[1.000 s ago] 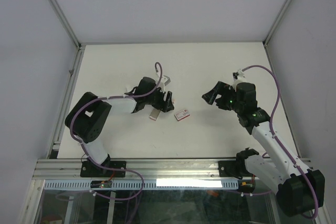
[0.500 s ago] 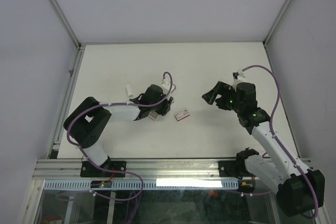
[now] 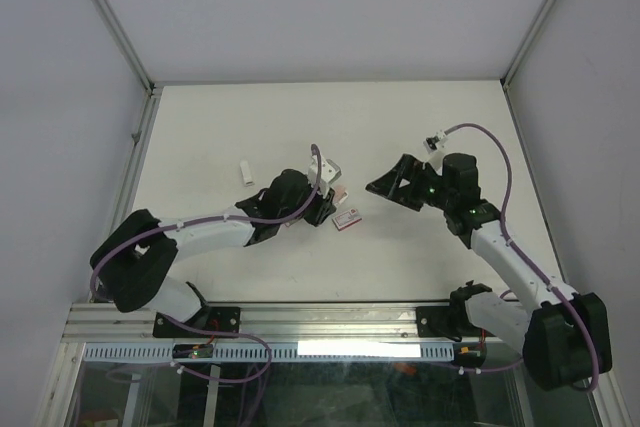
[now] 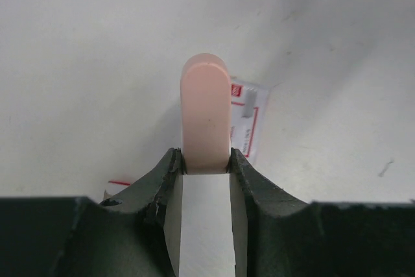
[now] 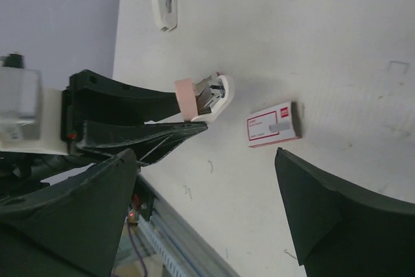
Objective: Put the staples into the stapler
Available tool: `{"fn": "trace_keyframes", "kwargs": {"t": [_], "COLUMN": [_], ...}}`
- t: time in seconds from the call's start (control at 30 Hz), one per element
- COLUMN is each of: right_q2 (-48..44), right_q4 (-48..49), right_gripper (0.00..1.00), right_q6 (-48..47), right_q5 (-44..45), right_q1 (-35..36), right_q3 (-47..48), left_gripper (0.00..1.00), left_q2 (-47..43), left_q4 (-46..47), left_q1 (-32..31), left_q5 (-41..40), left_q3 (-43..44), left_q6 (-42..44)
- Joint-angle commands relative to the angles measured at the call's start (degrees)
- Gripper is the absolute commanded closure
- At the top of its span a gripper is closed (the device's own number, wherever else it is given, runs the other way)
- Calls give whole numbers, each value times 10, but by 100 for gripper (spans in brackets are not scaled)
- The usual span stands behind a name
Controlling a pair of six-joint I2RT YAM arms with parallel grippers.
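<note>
Evidently, left gripper (image 4: 205, 157) pinches the pink stapler (image 4: 205, 111), red-and-white box (image 4: 254, 128) just beyond its jaw tips; right gripper (image 5: 205, 152), jaws spread empty, should approach squarely.

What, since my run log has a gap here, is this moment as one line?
left jaws: shut on pink stapler | right jaws: open, empty | red-and-white box: lying loose near stapler | phase: stapler gripped

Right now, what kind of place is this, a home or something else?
Probably a robot lab test cell: a white table boxed in by plain panels on aluminium framing, with the left arm and right arm bolted to a rail at its near edge.
</note>
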Motion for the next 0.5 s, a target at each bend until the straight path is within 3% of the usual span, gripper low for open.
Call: {"fn": "trace_keyframes", "kwargs": {"t": [0.0, 0.13, 0.47], "right_q2": [35, 58, 82], "right_q4": [119, 128, 175], "right_gripper": [9, 1, 0], "right_q6": [75, 79, 102], "right_q5": [-118, -133, -145], "right_q1": [4, 18, 36], "right_q3": [-16, -12, -14], "left_gripper": [100, 100, 100], "left_q2": [-78, -91, -102], "left_q4": [77, 69, 51], "left_q1": [-21, -30, -60], "left_q5": [33, 56, 70], "left_q3": [1, 8, 29], "left_q6": [-22, -28, -29]}}
